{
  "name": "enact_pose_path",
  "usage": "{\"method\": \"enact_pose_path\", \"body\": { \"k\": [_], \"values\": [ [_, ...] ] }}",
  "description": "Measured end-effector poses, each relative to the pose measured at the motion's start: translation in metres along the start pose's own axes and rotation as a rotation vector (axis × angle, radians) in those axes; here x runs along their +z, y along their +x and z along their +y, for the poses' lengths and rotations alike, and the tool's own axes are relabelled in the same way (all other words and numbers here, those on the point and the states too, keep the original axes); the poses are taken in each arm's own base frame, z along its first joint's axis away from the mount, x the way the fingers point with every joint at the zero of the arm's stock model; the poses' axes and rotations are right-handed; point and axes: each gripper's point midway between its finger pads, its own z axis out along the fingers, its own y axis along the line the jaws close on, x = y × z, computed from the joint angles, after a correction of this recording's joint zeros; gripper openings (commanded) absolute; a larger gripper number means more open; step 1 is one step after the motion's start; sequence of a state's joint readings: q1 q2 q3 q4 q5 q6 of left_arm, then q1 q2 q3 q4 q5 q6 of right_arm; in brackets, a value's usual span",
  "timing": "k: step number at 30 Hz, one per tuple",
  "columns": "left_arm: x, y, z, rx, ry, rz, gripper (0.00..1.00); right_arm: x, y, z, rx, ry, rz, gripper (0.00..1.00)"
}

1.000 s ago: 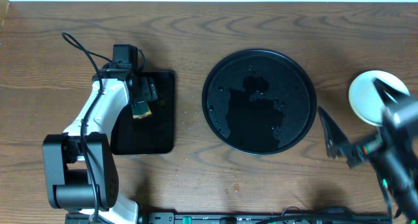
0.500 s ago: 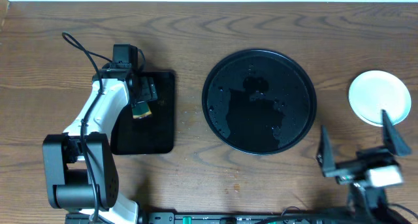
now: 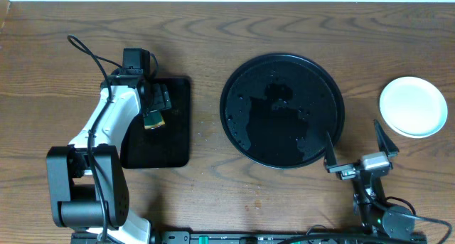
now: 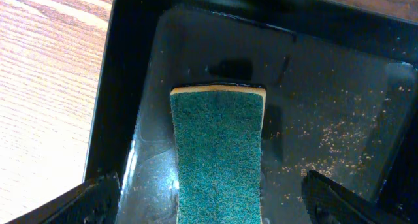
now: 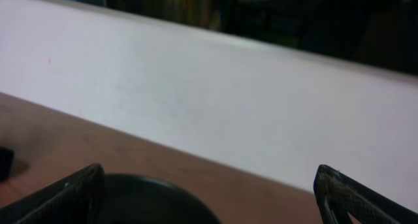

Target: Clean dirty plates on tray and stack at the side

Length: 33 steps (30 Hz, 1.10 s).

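The round black tray (image 3: 282,110) sits mid-table, wet and holding no plates; its rim also shows in the right wrist view (image 5: 157,198). A stack of pale plates (image 3: 413,106) rests on the table at the far right, a white one on top. My right gripper (image 3: 357,150) is open and empty, near the front edge between the tray and the plates. My left gripper (image 4: 209,198) is open, its fingers on either side of a green sponge (image 4: 219,152) that lies in the rectangular black tray (image 4: 121,87).
The rectangular black tray (image 3: 178,123) lies left of the round tray, wet and specked with crumbs. A white wall (image 5: 228,100) borders the table's far edge.
My right arm has drawn back from the plates at the far right to the front edge, with its gripper open and empty. The left arm has not moved.
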State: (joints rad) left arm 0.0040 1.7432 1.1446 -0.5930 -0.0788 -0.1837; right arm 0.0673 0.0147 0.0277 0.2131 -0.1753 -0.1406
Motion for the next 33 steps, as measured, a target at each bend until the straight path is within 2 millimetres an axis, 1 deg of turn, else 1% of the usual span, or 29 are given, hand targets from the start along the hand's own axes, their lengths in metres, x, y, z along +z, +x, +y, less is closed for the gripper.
{"method": "enact_pose_path", "body": {
  "k": [3,10,12,19,33],
  "values": [
    [0.000,0.000,0.000,0.000,0.000,0.000,0.89,-0.001,0.026,-0.003,0.033,0.028,0.089,0.99],
    [0.000,0.000,0.000,0.000,0.000,0.000,0.89,-0.011,0.072,-0.021,0.072,0.129,0.275,0.99],
    [0.000,0.000,0.000,0.000,0.000,0.000,0.89,-0.015,0.082,-0.023,0.077,0.148,0.319,0.99],
    [0.000,0.000,0.000,0.000,0.000,0.000,0.89,-0.016,0.082,-0.027,0.078,0.171,0.321,0.99],
    [0.000,0.000,0.000,0.000,0.000,0.000,0.89,-0.016,0.082,-0.027,0.078,0.173,0.321,0.99]
  ]
}}
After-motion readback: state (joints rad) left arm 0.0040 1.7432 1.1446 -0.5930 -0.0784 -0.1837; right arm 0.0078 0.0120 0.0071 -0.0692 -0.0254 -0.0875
